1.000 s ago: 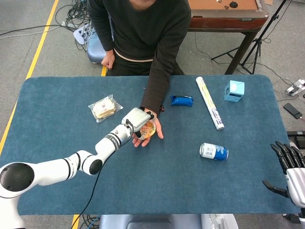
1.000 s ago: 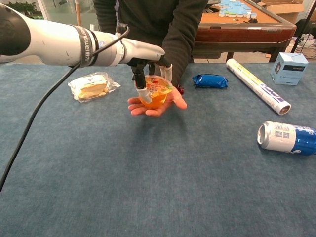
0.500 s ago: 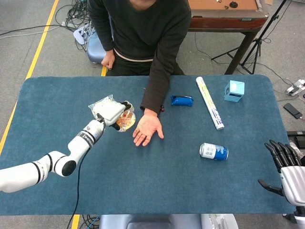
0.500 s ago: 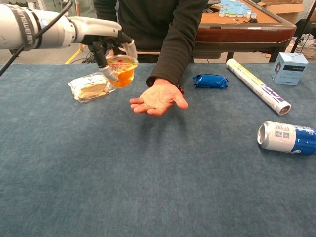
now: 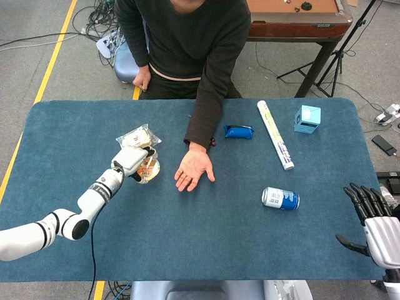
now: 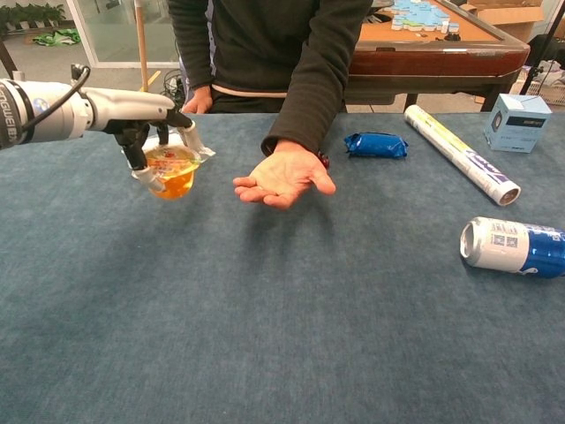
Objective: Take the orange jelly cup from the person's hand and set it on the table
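Observation:
My left hand [image 5: 131, 160] [image 6: 148, 124] grips the orange jelly cup [image 5: 148, 169] [image 6: 172, 170] from above, low over the blue table [image 5: 200, 250], left of the person's hand. The cup is partly hidden by my fingers in the head view. The person's hand [image 5: 194, 169] [image 6: 284, 177] lies palm up and empty at the table's middle. My right hand [image 5: 375, 222] hovers open at the table's right edge, shown only in the head view.
A wrapped sandwich [image 5: 139, 137] lies just behind the cup. A blue packet [image 5: 239, 131] [image 6: 376, 145], a white tube [image 5: 275, 134] [image 6: 461, 152], a light blue box [image 5: 307, 119] [image 6: 517, 123] and a tipped blue can [image 5: 280, 199] [image 6: 512, 246] lie to the right.
My left hand lifted the jelly cup out of the person's palm, carried it left and lowered it toward the table. The person's palm is now empty. My right hand shifted slightly.

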You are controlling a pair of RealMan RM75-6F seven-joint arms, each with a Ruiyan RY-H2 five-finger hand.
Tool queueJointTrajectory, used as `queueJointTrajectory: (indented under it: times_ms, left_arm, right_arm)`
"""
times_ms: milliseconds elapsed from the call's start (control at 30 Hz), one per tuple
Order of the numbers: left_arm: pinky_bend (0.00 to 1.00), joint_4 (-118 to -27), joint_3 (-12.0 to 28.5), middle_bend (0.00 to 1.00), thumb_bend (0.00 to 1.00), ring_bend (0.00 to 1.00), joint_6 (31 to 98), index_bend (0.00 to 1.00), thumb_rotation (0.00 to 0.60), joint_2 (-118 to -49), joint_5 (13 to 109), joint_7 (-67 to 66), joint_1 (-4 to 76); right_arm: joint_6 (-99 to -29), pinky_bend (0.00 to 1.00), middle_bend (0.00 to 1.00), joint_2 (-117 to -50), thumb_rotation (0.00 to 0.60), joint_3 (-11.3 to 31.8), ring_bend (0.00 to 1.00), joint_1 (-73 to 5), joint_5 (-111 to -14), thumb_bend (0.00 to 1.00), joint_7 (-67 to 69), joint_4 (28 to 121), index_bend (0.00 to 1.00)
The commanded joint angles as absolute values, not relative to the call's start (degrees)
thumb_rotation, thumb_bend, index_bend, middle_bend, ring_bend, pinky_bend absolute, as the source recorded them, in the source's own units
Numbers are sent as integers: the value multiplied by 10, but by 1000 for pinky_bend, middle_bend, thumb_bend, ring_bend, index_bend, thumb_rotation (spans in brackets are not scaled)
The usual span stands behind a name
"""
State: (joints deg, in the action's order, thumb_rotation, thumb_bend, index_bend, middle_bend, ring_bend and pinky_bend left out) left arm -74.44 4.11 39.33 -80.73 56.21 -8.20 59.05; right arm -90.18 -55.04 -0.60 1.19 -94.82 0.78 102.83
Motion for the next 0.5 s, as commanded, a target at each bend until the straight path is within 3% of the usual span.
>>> queueJointTrajectory:
  times_ms: [33,200,367,500]
  left_arm:
    - [518,-730,41,190,138,296,390,359,600,-822,566,-86,586]
    - [349,-724,42,71,138,105,379,203,600,-832,561,-96,586]
    - [228,-737,42,0,138,9,369,96,600,-823,544,-113,587]
    - [166,-769,55,0,138,0,395,25,600,-800,533,-118,578]
  right_arm:
    - [-903,57,44,-550,600,-7,0,13,-948,71,8,1029,16]
    - [-907,57,44,-549,600,-7,0,16,-948,70,8,1029,16]
    - [-909,57,44,-551,600,-8,0,17,-949,71,11,1026,16]
    - [-912,57,44,-550,600,-8,0,18,-952,71,14,1024,16]
